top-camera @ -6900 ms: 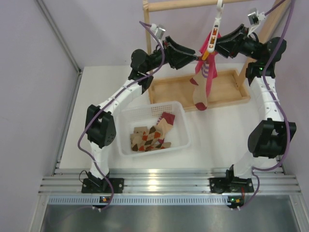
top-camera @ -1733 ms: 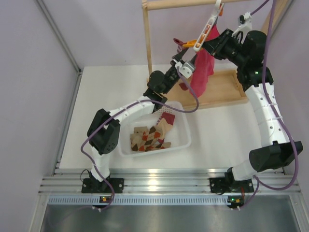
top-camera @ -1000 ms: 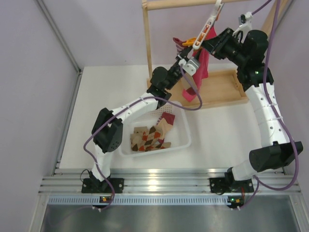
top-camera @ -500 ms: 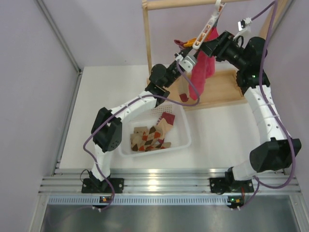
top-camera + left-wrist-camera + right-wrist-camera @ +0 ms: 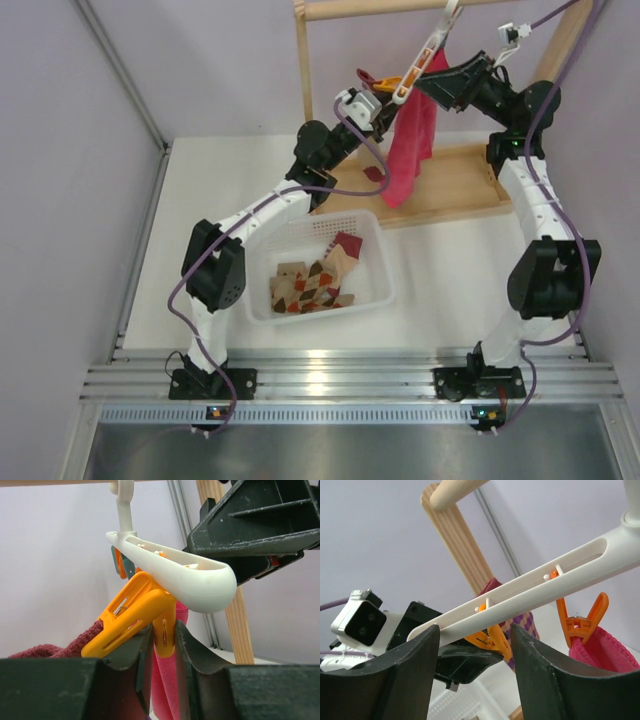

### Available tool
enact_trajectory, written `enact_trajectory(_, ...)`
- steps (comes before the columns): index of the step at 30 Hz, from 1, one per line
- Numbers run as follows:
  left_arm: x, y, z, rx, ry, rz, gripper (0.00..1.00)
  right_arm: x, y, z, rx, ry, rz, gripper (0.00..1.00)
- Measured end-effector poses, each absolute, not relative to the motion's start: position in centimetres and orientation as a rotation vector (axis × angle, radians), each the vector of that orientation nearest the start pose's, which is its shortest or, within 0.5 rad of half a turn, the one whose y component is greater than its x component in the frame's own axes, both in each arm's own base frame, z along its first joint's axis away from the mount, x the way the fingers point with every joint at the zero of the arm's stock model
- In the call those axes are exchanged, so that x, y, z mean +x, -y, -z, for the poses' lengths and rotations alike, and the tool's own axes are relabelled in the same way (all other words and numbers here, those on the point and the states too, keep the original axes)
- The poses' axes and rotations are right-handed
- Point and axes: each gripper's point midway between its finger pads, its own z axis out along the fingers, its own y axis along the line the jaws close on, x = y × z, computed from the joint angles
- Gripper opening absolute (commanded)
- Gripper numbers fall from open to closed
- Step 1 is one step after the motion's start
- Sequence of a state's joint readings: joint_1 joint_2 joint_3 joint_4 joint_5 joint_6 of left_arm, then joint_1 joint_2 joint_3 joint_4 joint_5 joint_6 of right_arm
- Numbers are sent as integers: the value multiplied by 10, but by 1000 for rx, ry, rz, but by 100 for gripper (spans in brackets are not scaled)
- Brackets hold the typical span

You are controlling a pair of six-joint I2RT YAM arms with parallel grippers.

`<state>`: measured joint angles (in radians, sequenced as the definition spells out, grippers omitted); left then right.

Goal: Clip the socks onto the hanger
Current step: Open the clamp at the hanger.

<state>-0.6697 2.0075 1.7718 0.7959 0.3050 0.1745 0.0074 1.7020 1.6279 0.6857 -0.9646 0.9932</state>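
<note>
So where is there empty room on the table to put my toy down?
Bare table lies between the basket and the right arm, and behind the left arm by the wall. It's crowded up at the hanger, where the left hand, right hand and hanging socks meet.

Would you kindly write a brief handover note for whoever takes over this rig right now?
Left gripper: shut on an orange clip of the hanger.
Right gripper: open beside the hanger bar, holding nothing.
Done: a pink sock hangs clipped; a striped sock hangs under the bar, but its hold is unclear.
Left: argyle socks lie in the white basket, not yet clipped.
</note>
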Motion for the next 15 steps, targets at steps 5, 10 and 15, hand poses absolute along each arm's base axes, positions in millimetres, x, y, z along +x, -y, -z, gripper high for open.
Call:
enact_trajectory(5, 451, 416, -448, 676, -833, 647, 0, 433, -172, -474, -462, -1297, -1368, 64)
enact_trajectory(10, 450, 417, -448, 674, -839, 668, 0, 416, -175, -463, -582, -1288, -1328, 62)
enact_trajectory(15, 448, 418, -448, 681, -838, 681, 0, 410, -173, -449, -645, -1280, -1209, 61)
